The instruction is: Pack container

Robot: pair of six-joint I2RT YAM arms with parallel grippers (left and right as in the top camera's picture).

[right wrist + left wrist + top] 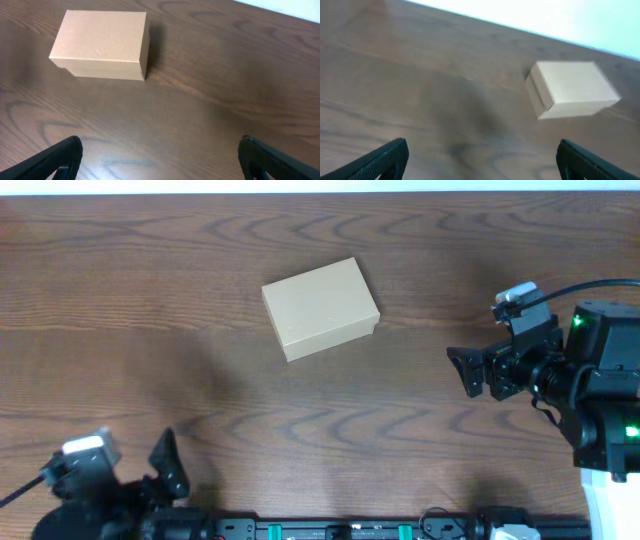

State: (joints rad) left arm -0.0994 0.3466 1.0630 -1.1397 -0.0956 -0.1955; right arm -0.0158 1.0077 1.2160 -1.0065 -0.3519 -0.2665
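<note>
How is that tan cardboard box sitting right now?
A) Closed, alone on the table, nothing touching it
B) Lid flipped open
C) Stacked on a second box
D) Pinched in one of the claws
A: the container sits flat on the table with its lid down, and the left gripper and right gripper are both open, empty and well apart from it.

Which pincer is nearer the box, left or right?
The right pincer. In the overhead view it lies closer to the box than the left pincer, which sits farther back and off to the other side. Both are open.
</note>
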